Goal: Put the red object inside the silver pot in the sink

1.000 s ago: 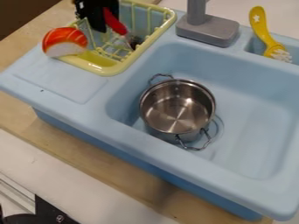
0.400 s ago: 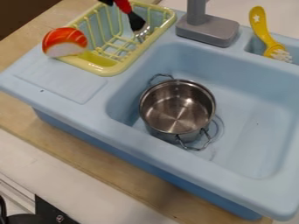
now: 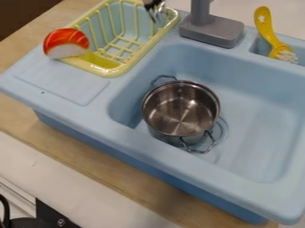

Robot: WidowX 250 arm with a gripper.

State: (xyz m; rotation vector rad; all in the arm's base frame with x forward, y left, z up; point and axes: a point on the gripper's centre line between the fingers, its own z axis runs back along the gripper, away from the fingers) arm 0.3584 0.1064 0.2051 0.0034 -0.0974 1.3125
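At the top edge, the silver tines and short black neck of a fork-like utensil (image 3: pixel 158 12) hang over the back right corner of the yellow-green rack. Its upper end is cut off by the edge of the view. The silver pot (image 3: pixel 180 118) stands upright in the left part of the blue sink (image 3: pixel 256 129), with nothing inside it. One of its wire handles points to the back, the other to the front right.
The dish rack (image 3: pixel 116 70) sits at the sink's back left, with an orange-red and white toy (image 3: pixel 67 43) against its left corner. A grey faucet base (image 3: pixel 211 31) stands behind the basin. A yellow brush (image 3: pixel 268 31) lies at the back right.
The black gripper and the red-handled utensil with it rose from the rack toward the top and right. The red handle has passed beyond the top edge. The pot has stayed put.
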